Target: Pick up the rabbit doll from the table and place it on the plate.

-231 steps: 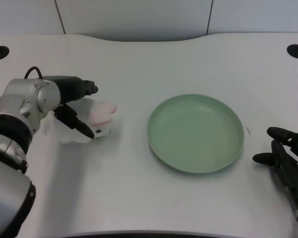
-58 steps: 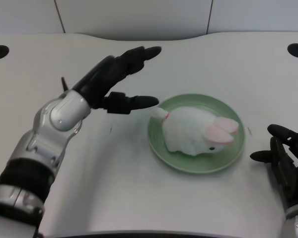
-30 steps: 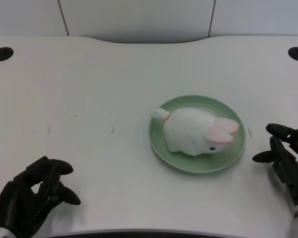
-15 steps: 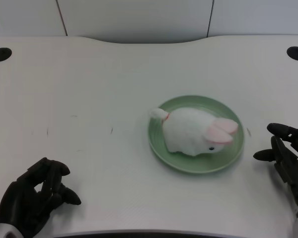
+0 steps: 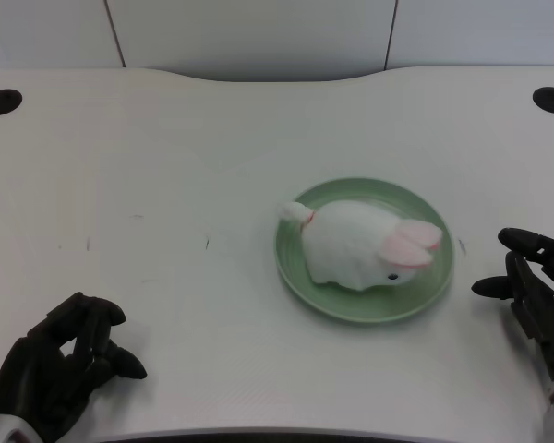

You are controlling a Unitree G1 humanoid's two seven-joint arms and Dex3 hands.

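The rabbit doll (image 5: 362,246) lies on its side in the green plate (image 5: 300,277), right of the frame's centre. Its pink ears point toward the right rim and its small tail pokes over the upper left rim. Most of its body sits inside the dish, so the placing step looks done, and the task appears to be at its end. The tail overhanging the edge is the only loose point, and the doll seems settled enough not to roll off.

The left hand (image 5: 60,362) is at the lower left corner of the frame, well apart from the plate, low over the white table (image 5: 166,166). Its fingers are curled inward with nothing between them. It holds nothing.

No further reach seems called for. At most the arm needs to rest where it is, clear of the plate, so the doll is not nudged.
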